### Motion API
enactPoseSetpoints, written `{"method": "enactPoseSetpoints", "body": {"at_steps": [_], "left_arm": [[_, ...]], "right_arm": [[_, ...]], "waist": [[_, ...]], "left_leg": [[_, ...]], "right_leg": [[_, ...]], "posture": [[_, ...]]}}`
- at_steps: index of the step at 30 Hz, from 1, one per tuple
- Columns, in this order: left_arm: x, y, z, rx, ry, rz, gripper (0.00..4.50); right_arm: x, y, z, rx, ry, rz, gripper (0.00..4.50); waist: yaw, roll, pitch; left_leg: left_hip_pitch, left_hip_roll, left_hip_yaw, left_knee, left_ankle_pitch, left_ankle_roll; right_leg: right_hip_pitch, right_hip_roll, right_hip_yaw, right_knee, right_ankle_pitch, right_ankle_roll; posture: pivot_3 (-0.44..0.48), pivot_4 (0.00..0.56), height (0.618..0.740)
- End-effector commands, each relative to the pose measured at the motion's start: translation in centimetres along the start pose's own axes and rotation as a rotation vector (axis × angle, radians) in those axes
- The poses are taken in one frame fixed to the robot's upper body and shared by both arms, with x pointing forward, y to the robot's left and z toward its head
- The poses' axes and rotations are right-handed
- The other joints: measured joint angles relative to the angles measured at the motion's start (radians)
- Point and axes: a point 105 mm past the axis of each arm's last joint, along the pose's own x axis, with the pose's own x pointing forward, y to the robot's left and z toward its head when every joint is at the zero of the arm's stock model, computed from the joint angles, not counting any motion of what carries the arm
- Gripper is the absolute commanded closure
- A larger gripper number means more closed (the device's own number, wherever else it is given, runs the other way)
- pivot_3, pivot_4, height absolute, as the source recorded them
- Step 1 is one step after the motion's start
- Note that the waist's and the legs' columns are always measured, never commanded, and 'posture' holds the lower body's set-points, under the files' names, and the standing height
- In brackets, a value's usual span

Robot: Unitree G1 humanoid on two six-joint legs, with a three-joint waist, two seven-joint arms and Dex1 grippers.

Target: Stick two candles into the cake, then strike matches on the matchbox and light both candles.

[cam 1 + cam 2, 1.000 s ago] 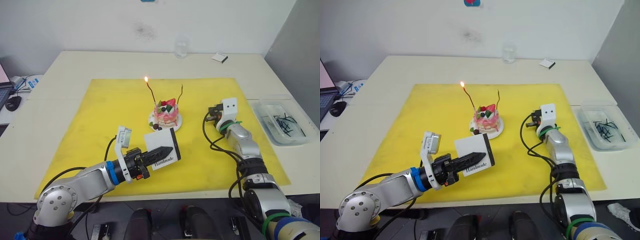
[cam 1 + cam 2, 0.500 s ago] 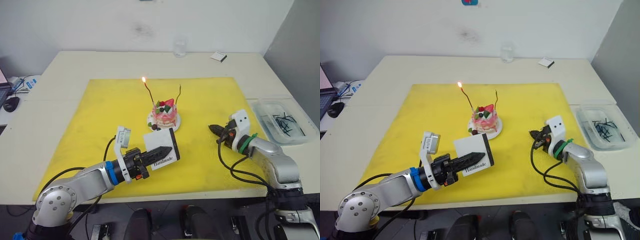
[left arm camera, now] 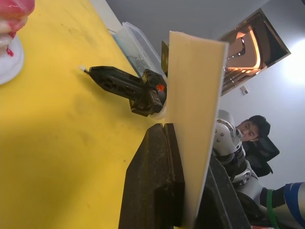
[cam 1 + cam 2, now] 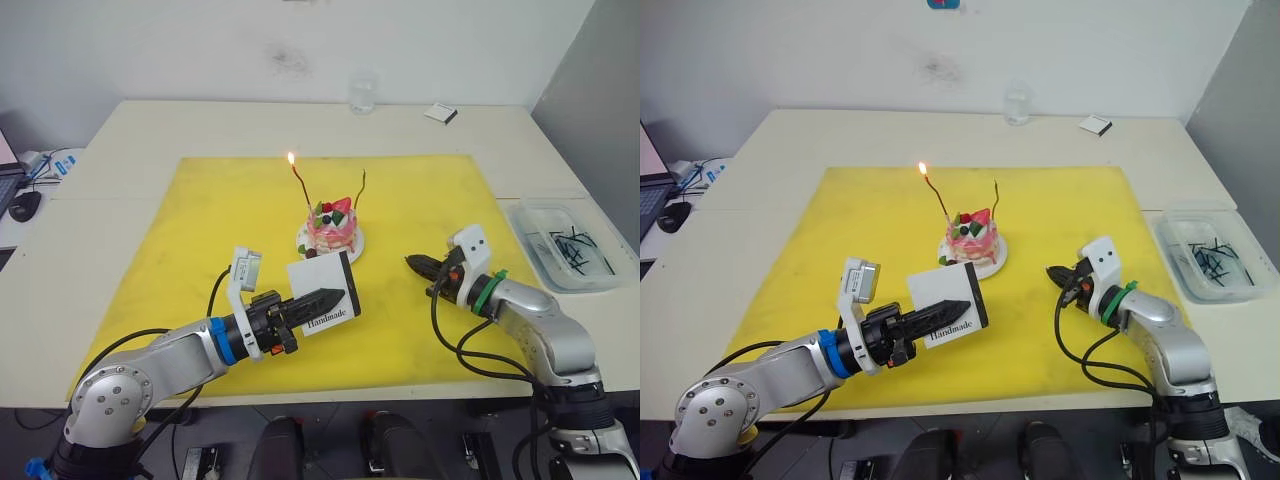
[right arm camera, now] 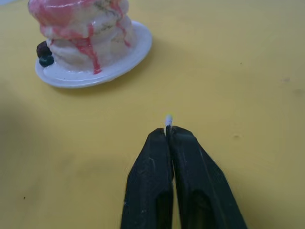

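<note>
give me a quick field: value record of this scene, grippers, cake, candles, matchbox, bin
left gripper: shut on the matchbox, held upright above the yellow mat
right gripper: shut on a match, white tip poking out, pointing toward the cake
cake: on a white plate, mid mat
left candle: in the cake, lit, flame at top
right candle: in the cake, unlit
clear bin: on the table right of the mat, dark sticks inside
small box: at the table's far edge
</note>
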Motion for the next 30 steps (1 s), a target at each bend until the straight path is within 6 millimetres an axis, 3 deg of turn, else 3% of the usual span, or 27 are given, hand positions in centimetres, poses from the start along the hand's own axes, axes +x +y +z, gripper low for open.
{"method": "enactPoseSetpoints", "body": {"at_steps": [1, 13, 19, 30], "left_arm": [[0.0, -0.8, 0.2, 0.014, -0.002, -0.030, 4.50], [0.1, -0.6, 0.5, 0.017, -0.003, -0.027, 4.50], [-0.1, -0.5, 0.5, 0.018, 0.001, -0.022, 4.50], [-0.2, -0.8, 0.5, 0.021, 0.010, -0.027, 4.50]], "right_arm": [[0.2, 0.1, 0.6, -0.036, -0.036, -0.003, 3.90], [1.1, 0.9, 0.5, -0.042, -0.061, 0.001, 3.90], [0.0, 1.8, 1.5, -0.045, -0.112, 0.008, 3.90], [0.3, 2.4, -0.1, -0.060, -0.058, -0.024, 3.90]], "waist": [[0.000, 0.000, 0.000], [0.000, 0.000, 0.000], [0.001, 0.000, 0.000], [0.001, 0.000, 0.000]], "left_leg": [[0.000, 0.000, 0.000, 0.000, 0.000, 0.000], [0.000, 0.000, 0.000, 0.000, 0.000, 0.000], [0.000, 0.000, 0.000, 0.000, 0.000, 0.000], [0.001, 0.000, 0.000, 0.000, 0.000, 0.000]], "right_leg": [[0.000, 0.000, 0.000, 0.000, 0.000, 0.000], [0.000, 0.000, 0.000, 0.000, 0.000, 0.000], [0.000, 0.000, 0.000, 0.000, 0.000, 0.000], [0.000, 0.000, 0.000, 0.001, 0.000, 0.000]], "posture": [[0.000, 0.150, 0.740], [0.000, 0.150, 0.740], [0.000, 0.150, 0.740], [0.000, 0.150, 0.740]]}}
